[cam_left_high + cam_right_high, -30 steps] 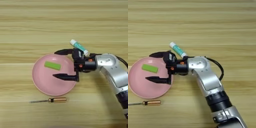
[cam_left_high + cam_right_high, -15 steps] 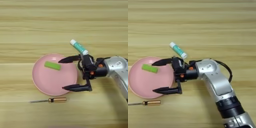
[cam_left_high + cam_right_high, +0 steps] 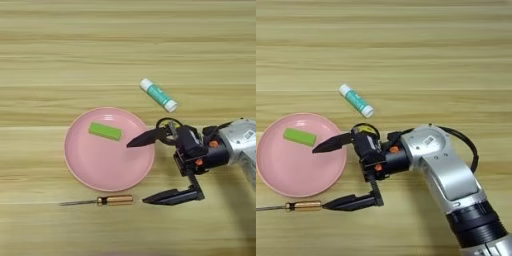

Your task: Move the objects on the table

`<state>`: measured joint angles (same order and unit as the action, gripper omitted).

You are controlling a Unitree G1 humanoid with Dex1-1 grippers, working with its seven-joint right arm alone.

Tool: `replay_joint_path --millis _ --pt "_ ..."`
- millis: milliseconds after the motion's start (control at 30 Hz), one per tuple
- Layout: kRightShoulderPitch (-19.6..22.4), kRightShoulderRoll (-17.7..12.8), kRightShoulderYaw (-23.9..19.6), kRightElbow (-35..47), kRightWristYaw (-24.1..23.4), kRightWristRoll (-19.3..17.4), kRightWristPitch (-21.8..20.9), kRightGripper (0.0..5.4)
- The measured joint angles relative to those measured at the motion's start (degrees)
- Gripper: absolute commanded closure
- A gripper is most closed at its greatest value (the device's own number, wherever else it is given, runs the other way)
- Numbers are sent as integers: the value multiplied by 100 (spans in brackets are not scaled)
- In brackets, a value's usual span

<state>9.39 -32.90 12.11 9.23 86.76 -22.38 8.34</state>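
We see a round pink plate (image 3: 107,150) lying flat on the near left part of the wooden table (image 3: 60,60). On it, toward its far left side, rests a flat green block (image 3: 105,131), lying slightly askew and wholly inside the rim.

Just near of the plate, a thin screwdriver (image 3: 97,201) lies flat on the wood, roughly parallel to the plank grain. Its amber handle points right and its metal shaft points left. It lies close to the plate's near rim, but the two do not touch.

Far and to the right of the plate, well apart from it, a white-and-teal glue stick (image 3: 158,94) lies on its side at a slant, its white cap end toward the far left and its other end toward the near right.

Our right arm (image 3: 448,170) comes in from the near right, its silver forearm leading to the claw (image 3: 144,170) beside the plate's right edge. The claw is spread wide and holds nothing. Its two black fingers point left: the far one (image 3: 333,143) reaches over the plate's right rim, its tip over the pink surface to the right of the green block and apart from it. The near one (image 3: 351,202) sits over the bare wood, its tip just beside the right end of the screwdriver's handle. A small roll of black tape shows at the base of the claw.
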Motion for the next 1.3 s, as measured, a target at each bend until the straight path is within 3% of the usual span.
replay_joint_path --millis 667,1067,1300 --pt "-109 -567 535 -60 569 403 9 5" --pt "-170 -995 755 -239 575 700 -21 5" --pt "-193 -1079 881 -294 575 847 -53 5"
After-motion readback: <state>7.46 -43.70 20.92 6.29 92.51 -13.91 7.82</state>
